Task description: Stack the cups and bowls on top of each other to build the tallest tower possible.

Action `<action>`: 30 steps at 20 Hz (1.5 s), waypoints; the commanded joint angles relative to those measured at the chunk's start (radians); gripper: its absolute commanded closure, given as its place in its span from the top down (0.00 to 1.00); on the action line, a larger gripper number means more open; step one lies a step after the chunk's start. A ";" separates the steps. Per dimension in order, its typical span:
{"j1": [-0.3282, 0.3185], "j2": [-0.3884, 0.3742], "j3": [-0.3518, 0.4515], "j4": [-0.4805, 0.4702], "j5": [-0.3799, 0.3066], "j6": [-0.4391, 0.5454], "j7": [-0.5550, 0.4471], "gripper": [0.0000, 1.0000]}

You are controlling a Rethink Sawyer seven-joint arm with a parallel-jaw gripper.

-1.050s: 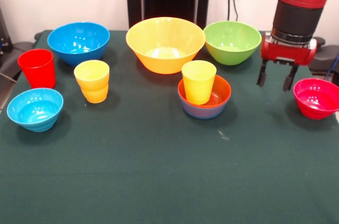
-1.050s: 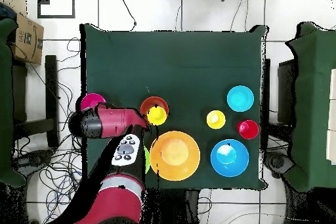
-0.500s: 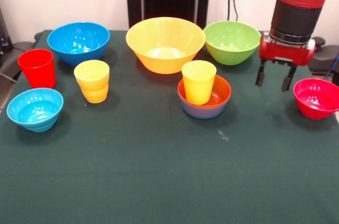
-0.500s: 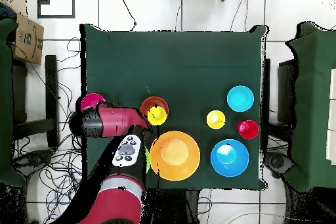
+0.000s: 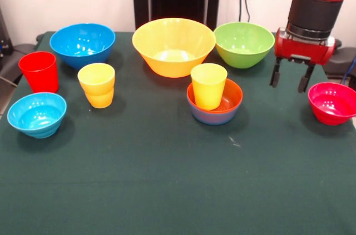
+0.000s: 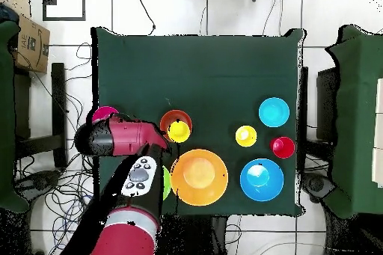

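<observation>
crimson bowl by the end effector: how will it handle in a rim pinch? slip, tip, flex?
The crimson bowl looks glossy, so likely slippery under the pads. It sits low and wide, so it probably won't tip when nudged, more likely slide on the cloth. It looks like thin plastic, so probably light, with some rim flex. The end effector hangs open beside it.

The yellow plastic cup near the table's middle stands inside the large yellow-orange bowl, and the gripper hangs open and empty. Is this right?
Not quite. In the front view the yellow plastic cup stands inside the small orange-red bowl, in front of the large yellow-orange bowl. The gripper does hang open and empty.
</observation>
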 commanded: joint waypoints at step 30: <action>0.125 0.132 -0.012 -0.107 0.121 0.005 0.188 1.00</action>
